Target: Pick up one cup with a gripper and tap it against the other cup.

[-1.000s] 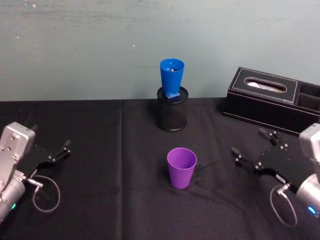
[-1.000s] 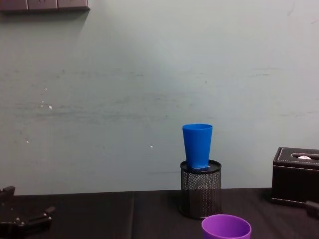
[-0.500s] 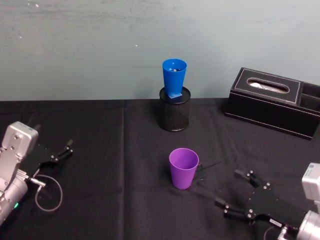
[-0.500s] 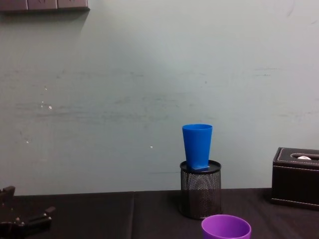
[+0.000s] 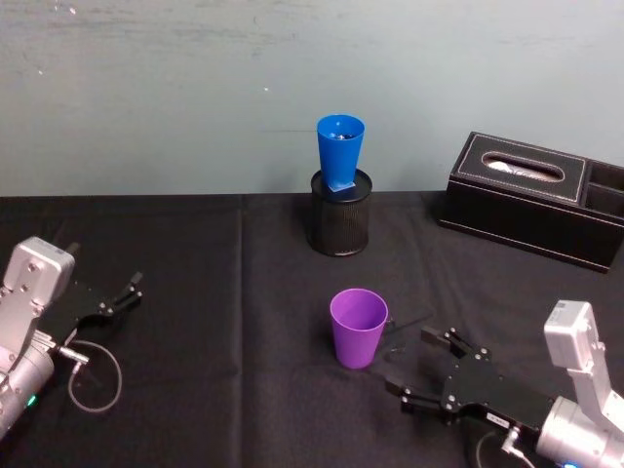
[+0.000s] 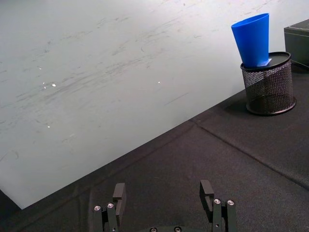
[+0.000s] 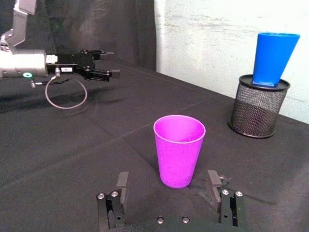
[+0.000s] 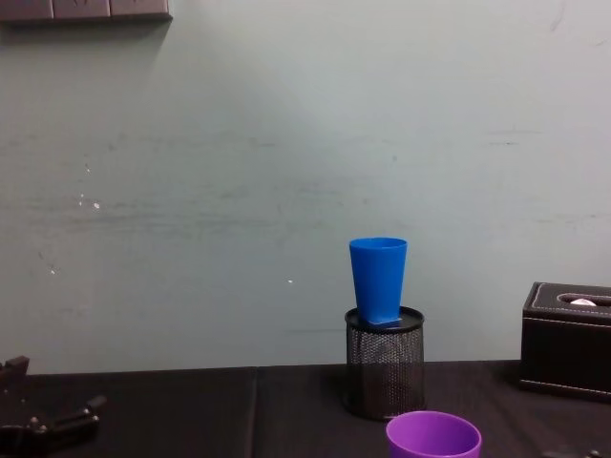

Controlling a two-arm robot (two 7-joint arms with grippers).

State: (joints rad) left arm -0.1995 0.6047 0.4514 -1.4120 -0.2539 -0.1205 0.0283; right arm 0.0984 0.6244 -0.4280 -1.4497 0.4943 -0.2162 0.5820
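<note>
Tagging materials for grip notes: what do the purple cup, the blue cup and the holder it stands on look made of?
Purple cup: likely plastic; smooth, even colour, thin rim.
Blue cup: same look, probably plastic.
Black holder: seems metal wire mesh, matte; a fine grid is visible.
The right gripper is open near the purple cup, not touching it.

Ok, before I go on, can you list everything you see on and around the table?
purple plastic tumbler: one, purple, upright, mid-table.
blue plastic tumbler: one, bright blue, standing on top of the pen holder.
black wire-mesh pen holder: one, black, behind the purple tumbler, near the wall.
black tissue box: one, black, back right.
cloth-covered table: one, black.
left gripper: one, black, open, far left, apart from both tumblers.
right gripper: one, black, open, low beside the purple tumbler's right, not touching it.
</note>
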